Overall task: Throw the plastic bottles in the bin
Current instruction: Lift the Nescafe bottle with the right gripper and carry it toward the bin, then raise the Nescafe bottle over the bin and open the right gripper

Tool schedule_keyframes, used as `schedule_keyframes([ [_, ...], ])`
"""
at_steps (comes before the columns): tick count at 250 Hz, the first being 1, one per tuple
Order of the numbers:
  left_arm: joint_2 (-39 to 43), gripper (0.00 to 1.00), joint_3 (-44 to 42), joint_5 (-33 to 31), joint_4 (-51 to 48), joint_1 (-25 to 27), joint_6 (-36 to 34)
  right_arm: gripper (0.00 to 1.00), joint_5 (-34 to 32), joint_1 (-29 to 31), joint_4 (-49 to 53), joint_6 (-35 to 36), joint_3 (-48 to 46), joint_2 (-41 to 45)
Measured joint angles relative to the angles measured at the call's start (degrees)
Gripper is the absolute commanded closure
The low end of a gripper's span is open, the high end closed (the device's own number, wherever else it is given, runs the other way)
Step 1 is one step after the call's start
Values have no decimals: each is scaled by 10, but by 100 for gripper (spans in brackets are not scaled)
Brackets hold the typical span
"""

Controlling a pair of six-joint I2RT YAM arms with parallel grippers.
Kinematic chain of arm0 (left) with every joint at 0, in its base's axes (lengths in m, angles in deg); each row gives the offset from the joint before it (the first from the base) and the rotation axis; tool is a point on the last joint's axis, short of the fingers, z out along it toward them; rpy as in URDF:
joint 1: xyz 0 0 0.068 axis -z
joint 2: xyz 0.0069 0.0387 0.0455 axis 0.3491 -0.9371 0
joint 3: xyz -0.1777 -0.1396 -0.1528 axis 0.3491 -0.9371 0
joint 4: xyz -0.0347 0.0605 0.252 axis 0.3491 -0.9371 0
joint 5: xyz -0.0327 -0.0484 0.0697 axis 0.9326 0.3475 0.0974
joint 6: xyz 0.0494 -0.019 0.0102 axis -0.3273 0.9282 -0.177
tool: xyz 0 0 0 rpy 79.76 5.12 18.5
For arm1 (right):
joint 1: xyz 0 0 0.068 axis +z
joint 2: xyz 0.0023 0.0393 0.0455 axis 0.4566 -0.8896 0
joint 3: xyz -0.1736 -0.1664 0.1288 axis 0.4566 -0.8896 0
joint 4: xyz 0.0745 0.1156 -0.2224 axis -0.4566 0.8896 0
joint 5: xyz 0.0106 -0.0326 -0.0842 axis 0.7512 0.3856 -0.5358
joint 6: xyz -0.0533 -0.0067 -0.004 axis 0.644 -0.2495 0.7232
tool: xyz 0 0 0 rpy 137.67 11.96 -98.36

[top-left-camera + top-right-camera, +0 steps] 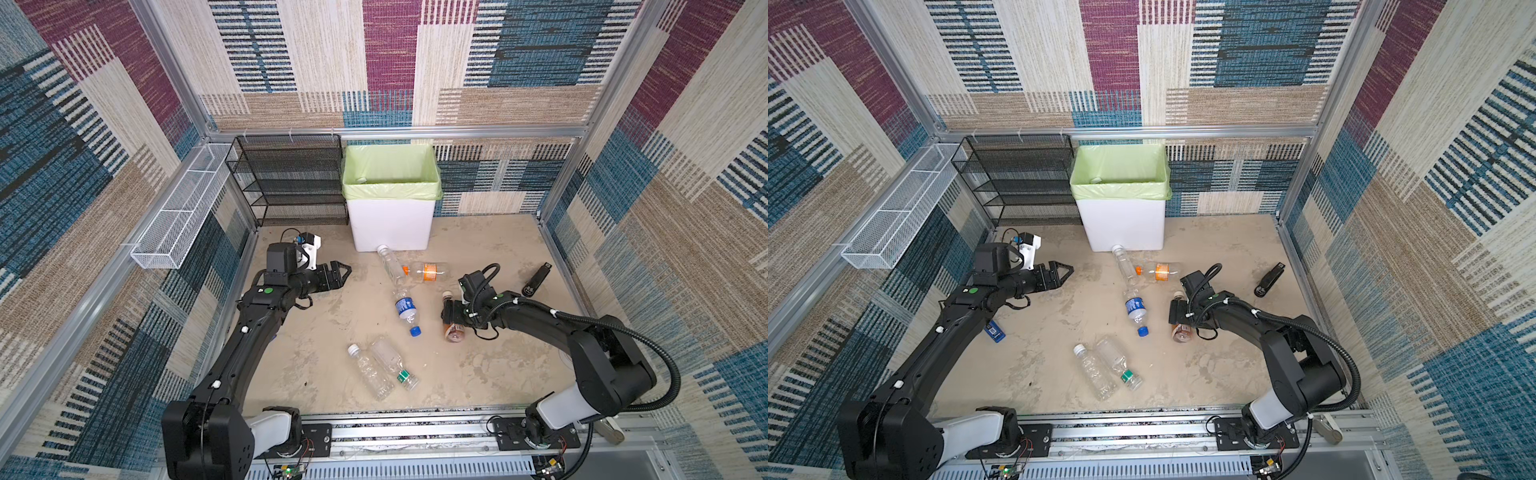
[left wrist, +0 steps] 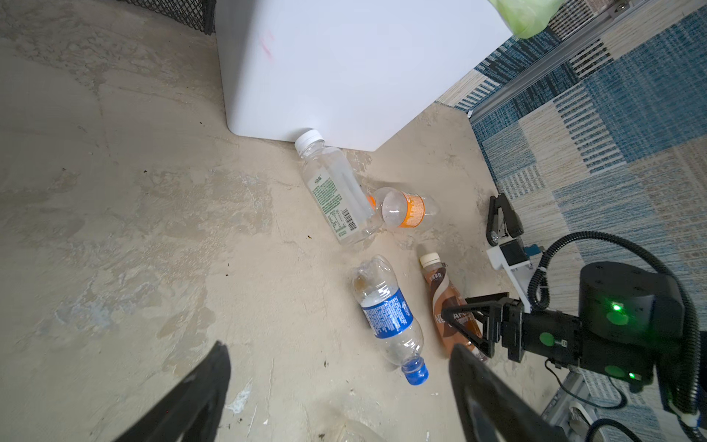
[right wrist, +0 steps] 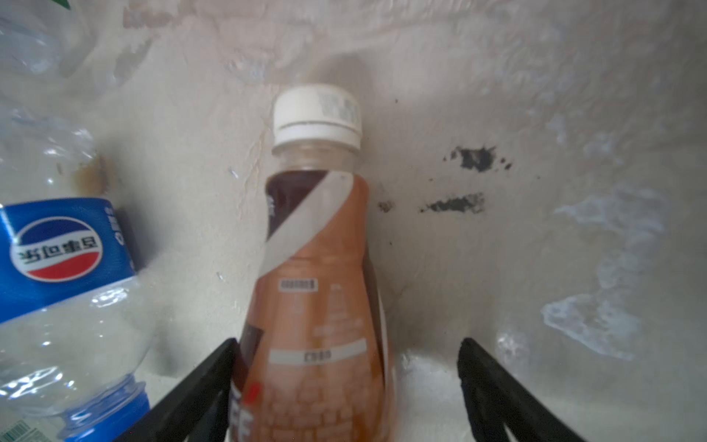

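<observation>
All the bottles we saw were thin-walled plastic and lay on their sides. The crumpled blue-label bottle (image 1: 406, 309) had a blue cap, and the stubby orange-band bottle (image 1: 428, 272) lay beyond it. The flat-sided white-cap bottle (image 1: 390, 266) rested with its cap against the bin (image 1: 390, 224). Two ribbed clear bottles (image 1: 370, 372) lay side by side near the front. The brown bottle (image 3: 317, 268) was rounded, sleeved in a coppery wrap and topped with a ridged white cap. The bin was a smooth white square tub, with a pale green bag (image 1: 390, 193) folded over its rim.

Everything sat on a mottled beige floor (image 1: 324, 361), scuffed and stained. Around it ran an aluminium frame (image 1: 415, 132) hung with woven patchwork panels (image 1: 124, 124) in blue, plum and sand. A black mesh rack (image 1: 291, 178) stood just beside the bin.

The right gripper (image 3: 346, 344) was spread wide around the brown bottle. The bottle's lower body lay between the jaws, touching one finger and clear of the other. The left gripper (image 1: 341, 274) hung wide and empty near the bin's front left corner, apart from every bottle.
</observation>
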Motion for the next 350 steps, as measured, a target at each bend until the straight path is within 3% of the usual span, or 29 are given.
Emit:
schedule_keyframes([
  [74,0,11,-6,4,2,0,-4,45,0,0,-11,1,18,-10],
  [122,25,11,-35,-4,2,3,-4,48,-4,0,-16,16,36,3],
  [198,76,11,-59,-14,6,10,-4,49,-28,-6,-85,82,85,98],
  [247,101,11,-88,-19,23,23,-3,51,-57,-6,-212,156,86,199],
  [297,141,11,-111,-21,47,44,-2,51,-59,-6,-439,263,39,298],
  [350,186,11,-128,-23,68,64,-2,51,-40,-6,-677,349,30,312],
])
